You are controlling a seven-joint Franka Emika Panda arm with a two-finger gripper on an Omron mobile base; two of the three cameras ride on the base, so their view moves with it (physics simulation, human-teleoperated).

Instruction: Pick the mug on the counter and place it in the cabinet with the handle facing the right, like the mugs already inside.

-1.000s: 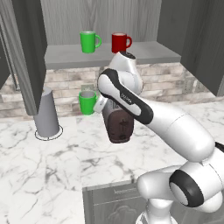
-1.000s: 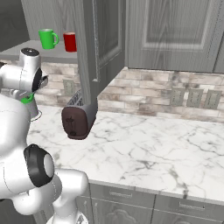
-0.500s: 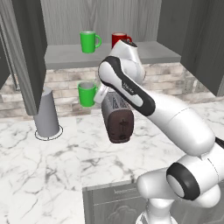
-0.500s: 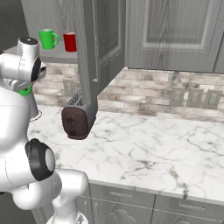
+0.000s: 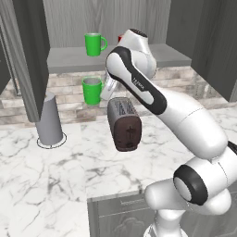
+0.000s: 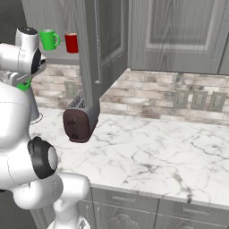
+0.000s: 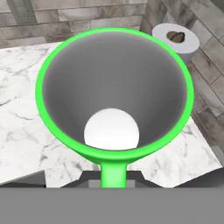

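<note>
Your gripper [image 7: 114, 186] is clamped on the mug [image 5: 92, 90] by its handle [image 7: 113, 171], at 6 o'clock in the hand view. The mug hangs clear above the counter [image 5: 41, 180]. Pick done; still to do is placing it in the cabinet [image 5: 74, 58] at 12 o'clock, handle right like the green mug [image 5: 94, 44] there.

Marble counter [image 5: 41, 180] w/ a dark toaster [image 5: 124, 124] and grey cylinder [image 5: 49, 119] on it; cabinet shelf [image 5: 69, 60] carries green mug [image 5: 94, 44] & red mug [image 6: 71, 43].

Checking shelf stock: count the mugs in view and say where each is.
3. A glossy green mug and a red mug on the pale grey cabinet shelf; another green mug held up below it.
</note>
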